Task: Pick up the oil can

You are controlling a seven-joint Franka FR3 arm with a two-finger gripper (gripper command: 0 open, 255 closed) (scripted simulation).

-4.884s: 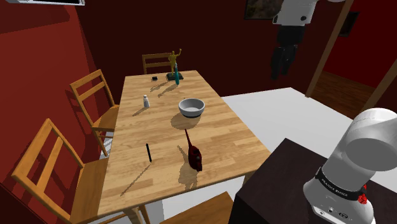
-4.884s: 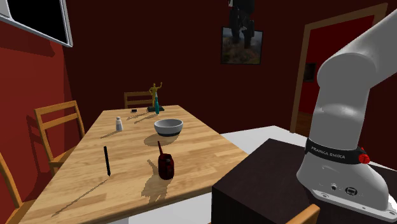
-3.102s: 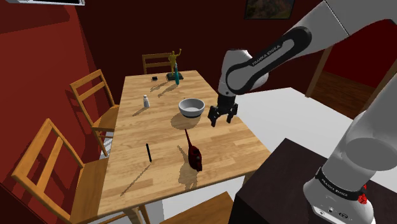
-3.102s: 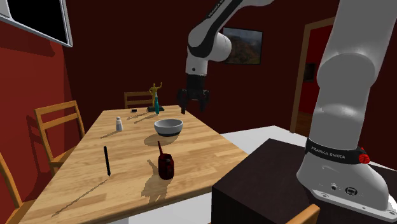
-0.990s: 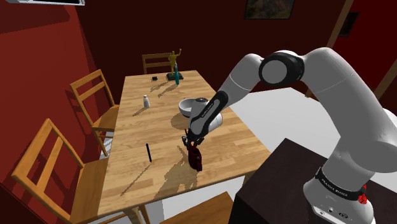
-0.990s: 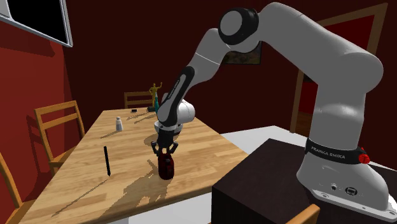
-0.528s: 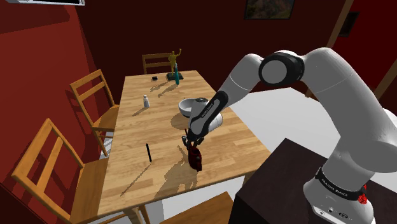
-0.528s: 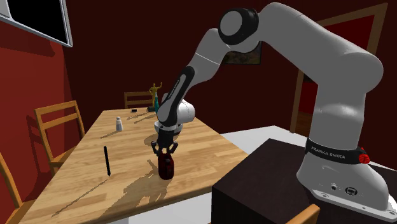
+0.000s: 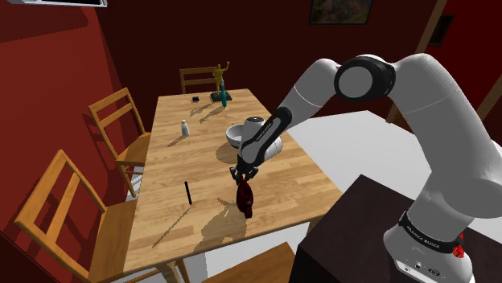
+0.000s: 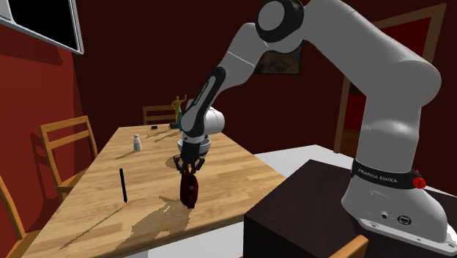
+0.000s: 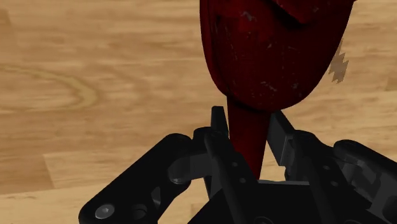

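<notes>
Black two-finger gripper [image 9: 240, 176] is low over the near end of the light wooden table [image 9: 177, 161]. Its jaws are drawn narrow and clamp the thin spout of the dark red, scuffed oil can [image 9: 245, 199].

In the wrist view, both black fingers [image 11: 218, 124] press against the neck. The bulbous body of the can [image 11: 280, 51] hangs beyond them over the wood.

From the second exterior view, the can [image 10: 190, 190] sits below the gripper [image 10: 187, 166], close to the table's near edge. We cannot say whether its base is clear of the wood.

We judge the step in hand to be the lift. The hold is on the narrowest part, with the heavy body slung underneath, so the can may swing or pivot in the pads.

To do it well, we would:
- keep the squeeze firm
- rise straight up and slowly
- avoid any wrist roll until the can hangs steady

The white bowl with a dark band [image 9: 234, 135] stands just beyond the gripper, and a thin black stick [image 9: 187, 193] lies towards the shoulder view's left. A plain vertical path clears both.
</notes>
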